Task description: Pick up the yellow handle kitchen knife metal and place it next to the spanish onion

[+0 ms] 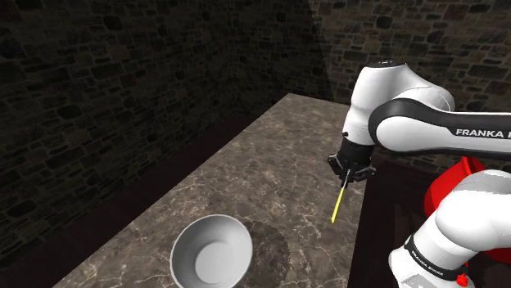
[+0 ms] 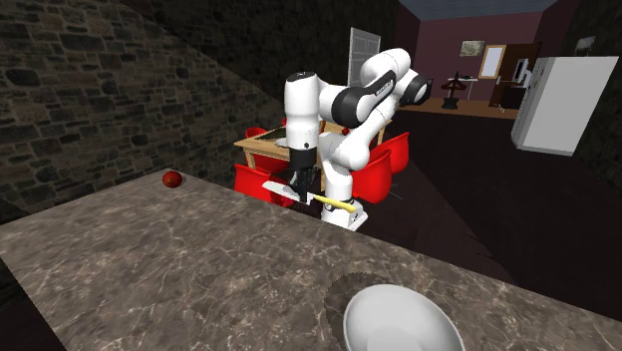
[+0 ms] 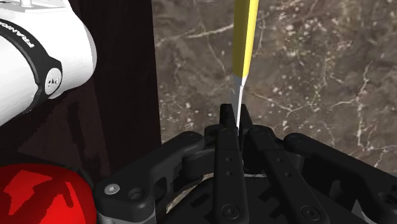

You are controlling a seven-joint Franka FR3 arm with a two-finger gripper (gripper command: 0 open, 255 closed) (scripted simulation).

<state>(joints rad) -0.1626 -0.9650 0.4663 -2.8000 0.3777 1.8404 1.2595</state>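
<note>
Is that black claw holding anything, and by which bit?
Yes. The gripper is shut on the knife. It pinches the thin pale blade between its two fingers, and the yellow handle sticks out free beyond them.

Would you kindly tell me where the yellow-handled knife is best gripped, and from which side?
On the knife, probably the thin blade just beside the yellow handle, from above across its flat faces: the claw is shut there, the blade clasped between its fingers.
</note>
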